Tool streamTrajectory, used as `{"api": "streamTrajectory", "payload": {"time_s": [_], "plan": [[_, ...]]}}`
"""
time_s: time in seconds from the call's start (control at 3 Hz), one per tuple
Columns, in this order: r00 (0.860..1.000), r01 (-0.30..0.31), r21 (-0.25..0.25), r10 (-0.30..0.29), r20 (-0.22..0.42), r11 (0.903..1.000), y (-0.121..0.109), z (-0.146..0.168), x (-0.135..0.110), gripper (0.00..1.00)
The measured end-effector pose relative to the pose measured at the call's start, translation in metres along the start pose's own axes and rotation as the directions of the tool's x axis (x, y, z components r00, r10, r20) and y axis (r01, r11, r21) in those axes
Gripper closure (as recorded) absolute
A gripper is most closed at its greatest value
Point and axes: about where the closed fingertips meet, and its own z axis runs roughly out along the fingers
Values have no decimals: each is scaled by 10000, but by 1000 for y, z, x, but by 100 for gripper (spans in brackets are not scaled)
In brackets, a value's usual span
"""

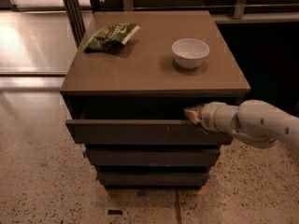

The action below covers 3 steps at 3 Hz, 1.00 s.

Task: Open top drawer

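Note:
The top drawer (140,132) is the widest dark grey-brown front, with small white scratch marks right of centre. It stands pulled out a little from the cabinet, with a dark gap above its upper edge. My gripper (192,114) comes in from the right on a white arm and its tip sits at the drawer's upper edge, right of centre, in the gap under the cabinet top.
On the brown cabinet top (140,69) lie a green snack bag (111,35) at the back left and a white bowl (190,52) at the right. Two narrower drawer fronts (152,157) sit below. Speckled floor surrounds the cabinet; metal posts stand behind.

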Motion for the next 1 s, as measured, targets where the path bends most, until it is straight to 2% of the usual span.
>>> {"api": "streamTrajectory", "payload": {"time_s": [0.33, 0.67, 1.0], "plan": [[9993, -120, -107, 116, -367, 9999, -2, -6, 8, 100], [9909, -666, -483, 603, -1203, 9966, 0, -24, 34, 100], [9905, -684, -488, 620, -1224, 9965, 0, -26, 32, 100]]}}
